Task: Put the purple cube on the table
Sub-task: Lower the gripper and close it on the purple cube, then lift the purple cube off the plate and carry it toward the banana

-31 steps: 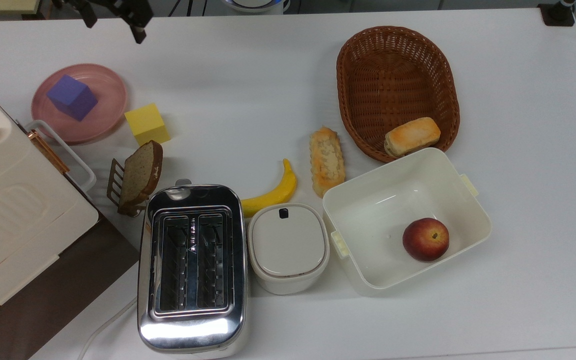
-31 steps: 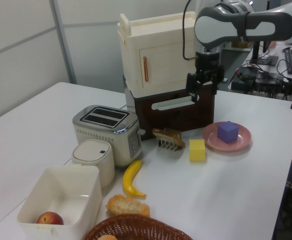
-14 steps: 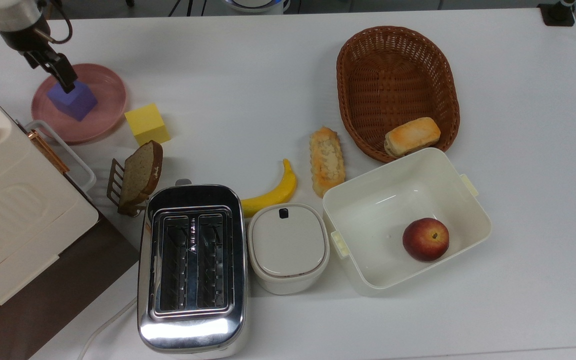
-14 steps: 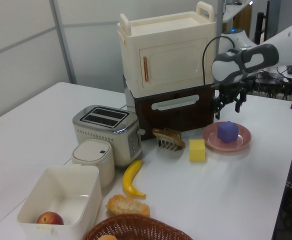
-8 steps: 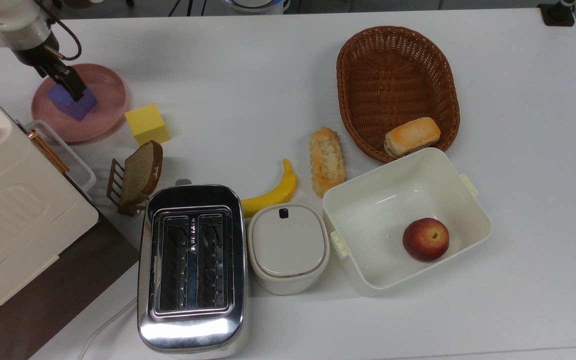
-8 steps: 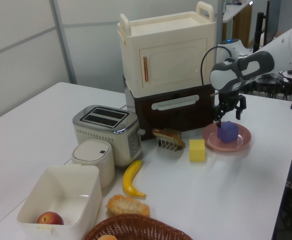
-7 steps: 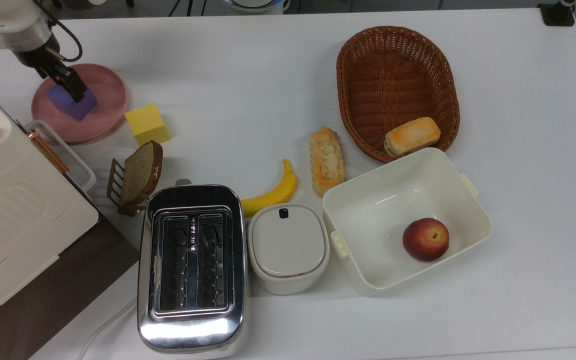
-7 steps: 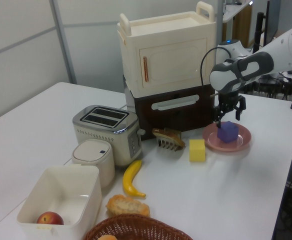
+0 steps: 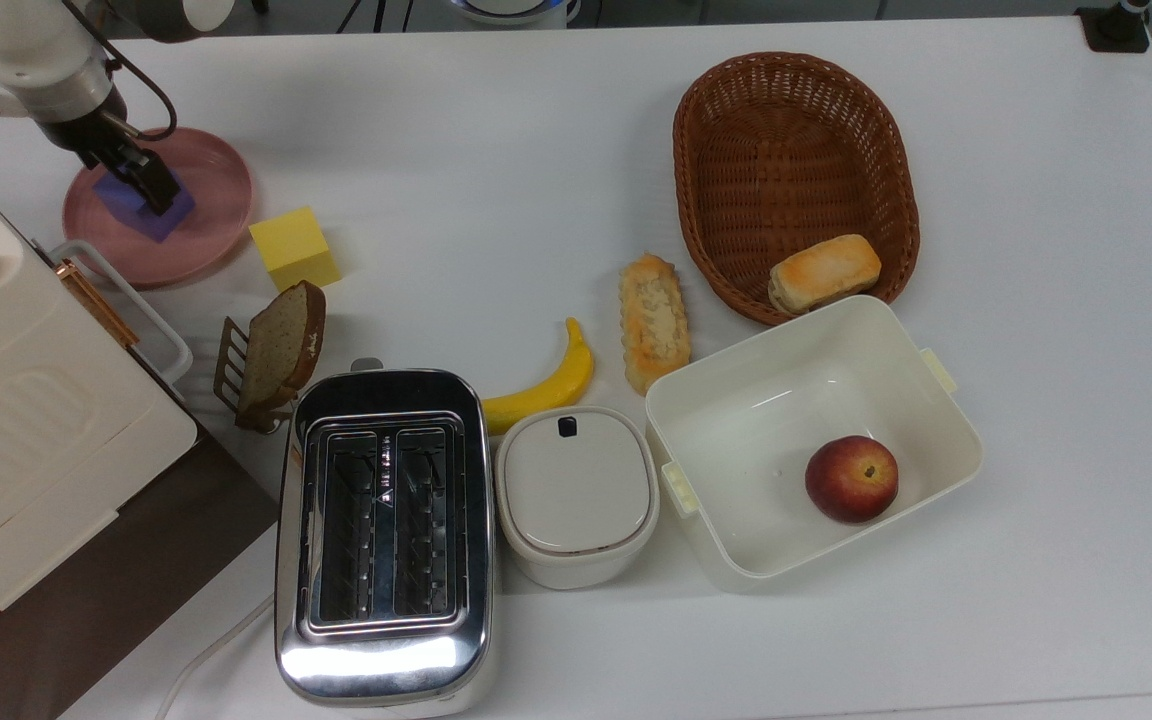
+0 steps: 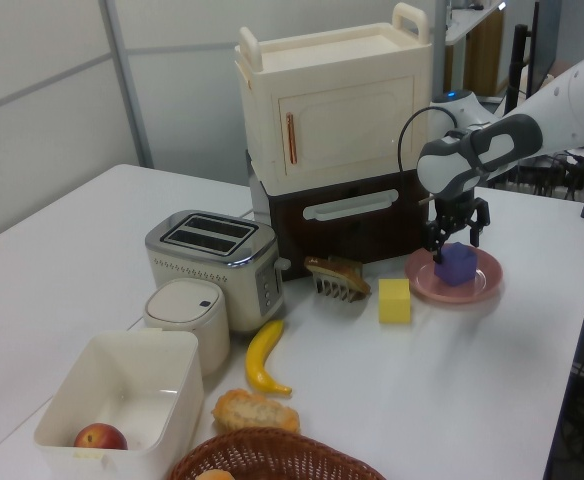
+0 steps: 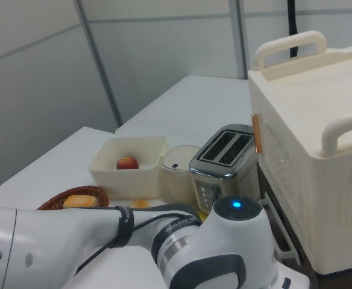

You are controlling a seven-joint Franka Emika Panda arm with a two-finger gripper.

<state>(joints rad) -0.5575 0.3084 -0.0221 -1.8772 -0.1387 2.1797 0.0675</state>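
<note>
White table [image 9: 496, 150] with plate [image 9: 206, 240], toaster [image 9: 386, 540]

The gripper [image 10: 456, 238] straddles the purple cube [image 10: 457, 264] on the pink plate [image 10: 484, 287].

The top view looks straight down on the whole table [image 9: 536, 130]. The left view stands high at the basket [image 10: 272, 462] end, facing the cabinet [image 10: 332, 110]. The right view sits close behind the arm [image 11: 164, 253], looking back at the toaster [image 11: 224, 159] both others share.
</note>
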